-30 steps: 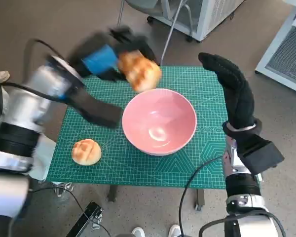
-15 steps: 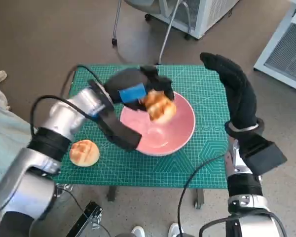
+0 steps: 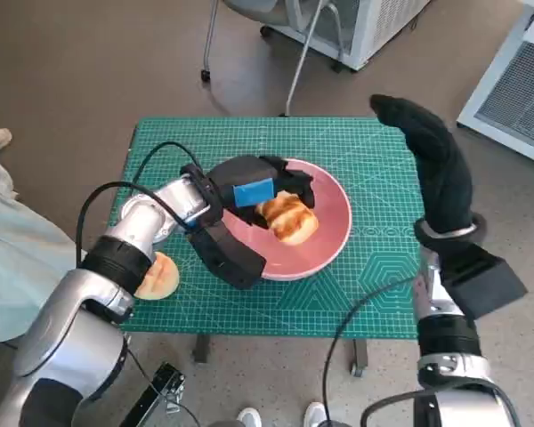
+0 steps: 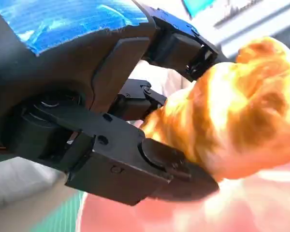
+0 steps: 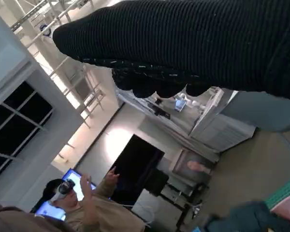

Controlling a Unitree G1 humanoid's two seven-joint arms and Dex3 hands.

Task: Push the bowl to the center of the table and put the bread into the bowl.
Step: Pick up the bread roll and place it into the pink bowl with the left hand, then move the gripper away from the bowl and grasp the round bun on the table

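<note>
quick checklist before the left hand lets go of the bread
1. Bread in grip: the left hand holds the bread, fingers wrapped round it in the left wrist view. ok
2. Bread over the bowl: it sits inside the rim of the pink bowl in the head view. ok
3. Bread resting on the bowl's floor: contact is not visible. cannot tell
4. Bowl at the centre of the table: roughly central on the green mat. ok
5. Right hand out of the way: raised beside the table's right edge, holding nothing. ok
6. Second bread: outside the bowl near the left edge, partly hidden by the left arm. not ok
</note>
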